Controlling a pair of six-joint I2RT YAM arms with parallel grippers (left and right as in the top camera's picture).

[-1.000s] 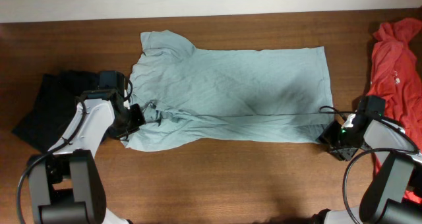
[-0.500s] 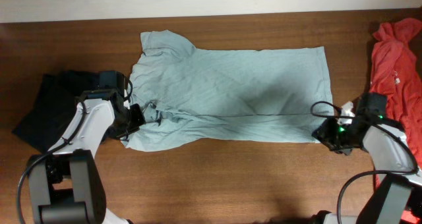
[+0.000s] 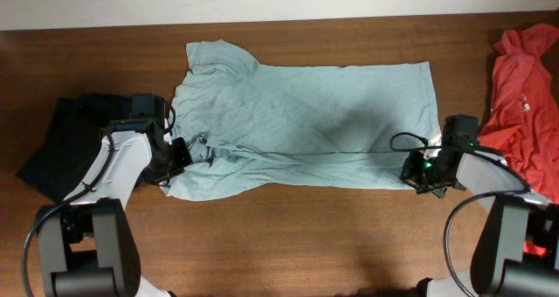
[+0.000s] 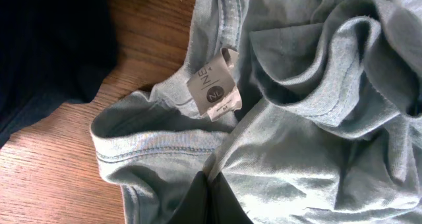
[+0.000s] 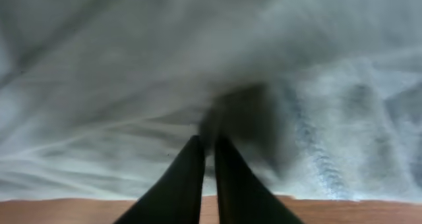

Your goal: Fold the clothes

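A pale blue-green T-shirt (image 3: 306, 113) lies spread across the table, collar to the left and hem to the right, with its near edge folded up to a line along the middle. My left gripper (image 3: 185, 153) is shut on bunched shirt fabric by the collar. In the left wrist view the closed fingertips (image 4: 212, 181) pinch a fold just below the white neck label (image 4: 214, 92). My right gripper (image 3: 416, 170) is at the shirt's near right hem corner. In the right wrist view its fingers (image 5: 210, 141) are almost together on the fabric (image 5: 198, 53).
A dark navy garment (image 3: 52, 144) lies at the left table edge beside my left arm and also shows in the left wrist view (image 4: 46, 39). A bright red garment (image 3: 524, 87) lies at the right edge. Bare wood (image 3: 288, 236) runs along the front.
My right gripper has moved left and slightly away from me, from beside the hem corner onto the shirt. The left gripper has not moved.
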